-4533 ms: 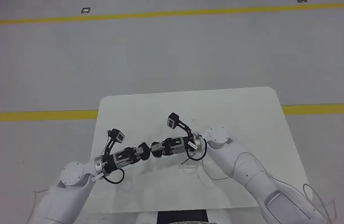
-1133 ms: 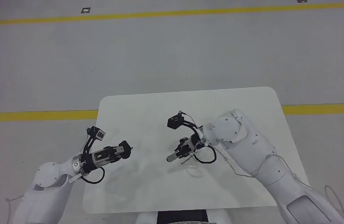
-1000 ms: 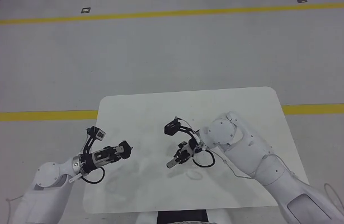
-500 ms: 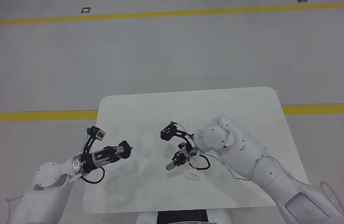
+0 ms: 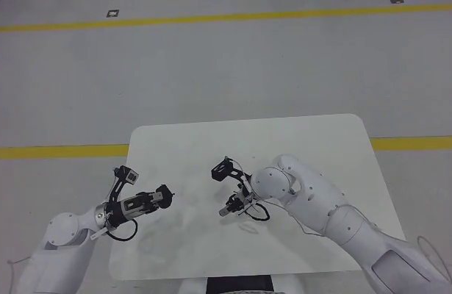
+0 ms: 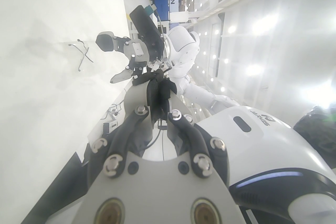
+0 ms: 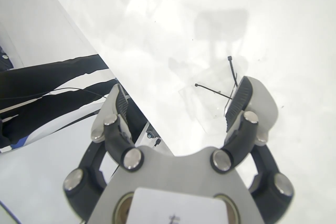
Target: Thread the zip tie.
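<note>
You've got the left gripper (image 5: 167, 194) hanging pinched closed on a thin black zip tie, while your right gripper (image 7: 181, 85) hovers spread wide over the two crossed zip ties (image 7: 210, 90) lying on the table (image 5: 314, 140), apparently lined up for a pick.

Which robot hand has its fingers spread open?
The right gripper, by the thin black zip ties: its fingers stand wide apart, while those of the left gripper are pressed together.

zip ties (image 7: 210, 90), partly behind right end effector (image 7: 182, 86)
</note>
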Robot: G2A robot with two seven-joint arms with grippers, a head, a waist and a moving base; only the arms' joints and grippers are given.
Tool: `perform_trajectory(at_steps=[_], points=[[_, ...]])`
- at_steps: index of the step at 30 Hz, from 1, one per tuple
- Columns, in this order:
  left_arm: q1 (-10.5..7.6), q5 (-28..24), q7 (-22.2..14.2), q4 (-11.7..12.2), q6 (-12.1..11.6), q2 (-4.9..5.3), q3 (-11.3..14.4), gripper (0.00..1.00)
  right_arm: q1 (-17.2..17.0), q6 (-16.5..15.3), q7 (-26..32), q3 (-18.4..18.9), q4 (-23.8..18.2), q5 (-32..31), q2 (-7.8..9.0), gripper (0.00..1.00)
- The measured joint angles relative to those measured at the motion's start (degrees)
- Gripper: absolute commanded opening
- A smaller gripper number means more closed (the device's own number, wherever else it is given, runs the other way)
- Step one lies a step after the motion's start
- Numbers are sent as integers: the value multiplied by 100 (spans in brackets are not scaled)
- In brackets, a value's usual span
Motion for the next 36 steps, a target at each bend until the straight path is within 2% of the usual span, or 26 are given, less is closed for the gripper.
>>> perform_trajectory(at_steps=[5, 13, 15, 17, 20, 25, 31, 36], points=[[0, 0, 0, 0, 0, 0, 0, 0, -94, -114, -142, 57, 108, -198, 49, 100], [0, 0, 0, 0, 0, 0, 0, 0, -262, -202, -7, 297, -67, -459, 186, 100], [0, 0, 0, 0, 0, 0, 0, 0, -286, -210, 15, 307, -80, -513, 201, 80], [0, 0, 0, 0, 0, 0, 0, 0, -306, -214, 13, 300, -76, -563, 208, 50], [0, 0, 0, 0, 0, 0, 0, 0, -319, -227, -21, 265, -56, -657, 209, 44], [0, 0, 0, 0, 0, 0, 0, 0, -346, -219, -88, 214, -37, -824, 209, 41], [0, 0, 0, 0, 0, 0, 0, 0, -380, 36, -248, 136, -57, -1219, 197, 31], [0, 0, 0, 0, 0, 0, 0, 0, -408, 165, -289, 79, -71, -1426, 181, 28]])
